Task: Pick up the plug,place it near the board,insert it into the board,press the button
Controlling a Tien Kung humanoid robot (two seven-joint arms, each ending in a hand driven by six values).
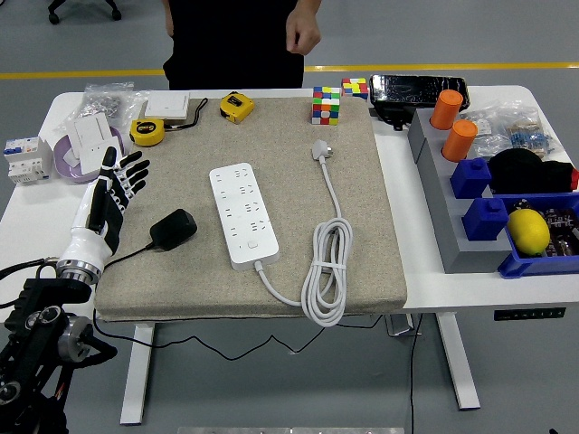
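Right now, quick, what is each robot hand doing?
Left hand: open, fingers spread, holding nothing, at the mat's left edge.
Right hand: not in view.

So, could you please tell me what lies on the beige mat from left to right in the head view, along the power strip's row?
Robot's left hand → black plug → white power strip → coiled white cable, then bare beige mat.
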